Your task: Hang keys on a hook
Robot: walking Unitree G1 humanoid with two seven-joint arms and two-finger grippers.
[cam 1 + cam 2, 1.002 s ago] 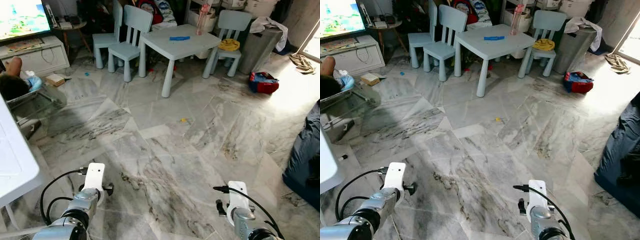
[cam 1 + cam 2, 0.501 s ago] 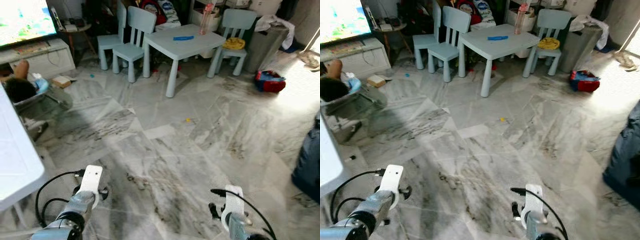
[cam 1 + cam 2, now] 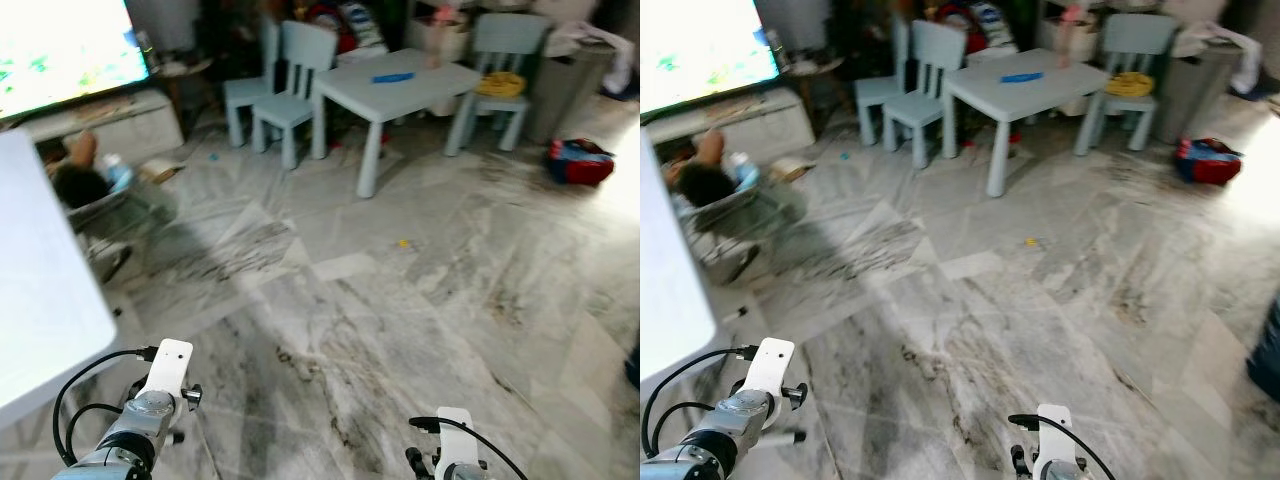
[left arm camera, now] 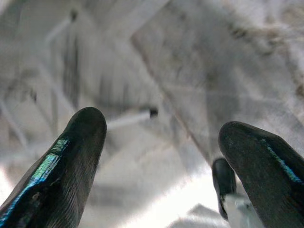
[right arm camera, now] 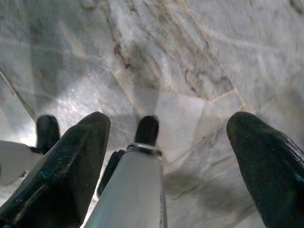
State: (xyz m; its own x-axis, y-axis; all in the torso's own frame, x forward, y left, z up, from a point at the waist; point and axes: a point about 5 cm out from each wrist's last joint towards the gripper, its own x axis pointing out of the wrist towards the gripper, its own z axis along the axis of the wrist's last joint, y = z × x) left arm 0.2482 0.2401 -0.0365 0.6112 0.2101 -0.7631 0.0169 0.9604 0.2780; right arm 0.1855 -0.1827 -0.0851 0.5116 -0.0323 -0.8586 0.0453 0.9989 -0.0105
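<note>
- While both arms hang low over the marble floor [image 3: 400, 300], the left end effector [image 4: 166, 156] has its two black fingers [image 4: 71, 156] spread wide apart with nothing between them; below it lie pale, blurred floor tiles and a thin white rod with a dark tip [image 4: 128, 118].
- The right end effector [image 5: 166, 156] is likewise spread wide and empty, its fingertips [image 5: 71, 161] hanging above grey-veined tiles, with one of the robot's own white legs and dark feet [image 5: 145, 130] showing beyond the gap.
- In the head views the left wrist's white housing [image 3: 165, 365] and the right wrist's white housing [image 3: 455, 455] sit low, with black cables looping off them.
- I cannot make out any keys or a hook anywhere, so their place cannot be told.
- Just outboard of the left end effector is the corner of a white worktop [image 3: 40, 290].
- Far ahead of both end effectors stands a small pale blue worktop [image 3: 395, 80] with a blue object [image 3: 390, 76] on it, and pale blue chairs [image 3: 295, 75] around it, one carrying something yellow [image 3: 500, 85].
- Ahead and off to the left end effector's side, a lit screen [image 3: 60, 50] sits on a low white cabinet [image 3: 100, 115], with a person [image 3: 75, 175] lying in a low seat before it.
- A red and blue bag [image 3: 580, 160] lies on the floor far ahead of the right end effector, and a tiny yellow scrap [image 3: 403, 242] lies between the blue worktop and the end effectors.
</note>
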